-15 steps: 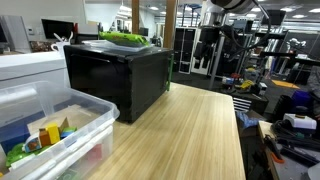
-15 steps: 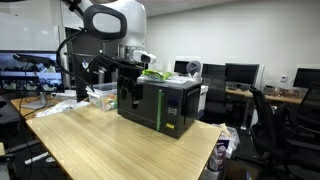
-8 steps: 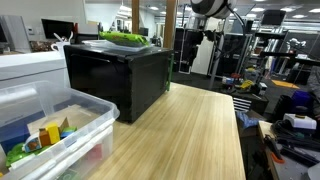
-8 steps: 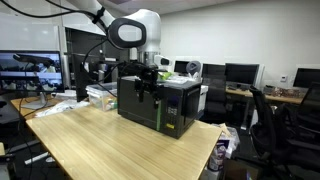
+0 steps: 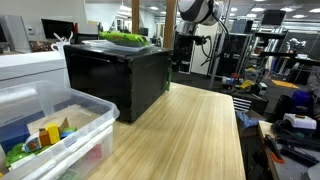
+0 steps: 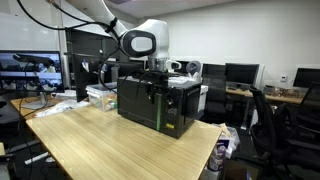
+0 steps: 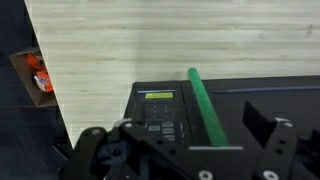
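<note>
Wide-open, empty fingers [image 7: 272,150] poised above the front of a black microwave [image 7: 270,92] on a light wooden desk [image 7: 150,40]. Directly below in the wrist view, a green door handle [image 7: 205,105] beside a button panel [image 7: 160,112], lettering too small to read. Further off, green items [image 5: 125,37] atop the microwave, then a clear plastic bin [image 5: 70,125] of coloured objects

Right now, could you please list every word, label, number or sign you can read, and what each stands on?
None can be read in any view.
On the microwave, the control panel: yellow sticker and button labels, too blurred.
On the monitor: screen contents too small.
In the clear bin: any labels too small.
</note>
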Available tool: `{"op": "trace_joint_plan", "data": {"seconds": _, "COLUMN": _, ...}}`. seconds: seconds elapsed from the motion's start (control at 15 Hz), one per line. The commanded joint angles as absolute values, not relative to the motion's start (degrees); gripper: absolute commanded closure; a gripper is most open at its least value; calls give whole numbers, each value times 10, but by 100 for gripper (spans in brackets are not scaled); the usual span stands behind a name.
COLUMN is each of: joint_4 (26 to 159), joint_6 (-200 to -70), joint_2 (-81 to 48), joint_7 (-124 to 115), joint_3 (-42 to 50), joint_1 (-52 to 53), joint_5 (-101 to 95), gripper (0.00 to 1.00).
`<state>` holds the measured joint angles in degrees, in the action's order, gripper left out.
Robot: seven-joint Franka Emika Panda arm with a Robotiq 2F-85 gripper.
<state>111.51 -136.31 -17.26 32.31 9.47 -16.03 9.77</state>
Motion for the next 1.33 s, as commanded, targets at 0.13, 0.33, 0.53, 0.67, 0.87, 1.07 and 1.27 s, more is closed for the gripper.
{"op": "trace_joint_plan", "data": {"seconds": 0.13, "joint_4": 1127, "joint_6": -1374, "joint_2": -154, "joint_7": 402, "joint_3": 50, "joint_1": -189, "joint_5": 138, "gripper": 0}}
{"op": "trace_joint_plan", "data": {"seconds": 0.33, "joint_4": 1126, "joint_6": -1374, "joint_2": -147, "joint_7": 437, "joint_3": 42, "joint_1": -193, "joint_5": 161, "gripper": 0}}
{"op": "trace_joint_plan", "data": {"seconds": 0.53, "joint_4": 1119, "joint_6": -1370, "joint_2": -141, "joint_7": 459, "joint_3": 39, "joint_1": -193, "joint_5": 188, "gripper": 0}}
{"op": "trace_joint_plan", "data": {"seconds": 0.67, "joint_4": 1121, "joint_6": -1370, "joint_2": -136, "joint_7": 464, "joint_3": 39, "joint_1": -191, "joint_5": 196, "gripper": 27}}
{"op": "trace_joint_plan", "data": {"seconds": 0.87, "joint_4": 1123, "joint_6": -1369, "joint_2": -135, "joint_7": 467, "joint_3": 44, "joint_1": -194, "joint_5": 196, "gripper": 48}}
{"op": "trace_joint_plan", "data": {"seconds": 1.07, "joint_4": 1125, "joint_6": -1367, "joint_2": -133, "joint_7": 463, "joint_3": 47, "joint_1": -195, "joint_5": 195, "gripper": 69}}
{"op": "trace_joint_plan", "data": {"seconds": 1.27, "joint_4": 1137, "joint_6": -1366, "joint_2": -125, "joint_7": 462, "joint_3": 50, "joint_1": -195, "joint_5": 188, "gripper": 91}}
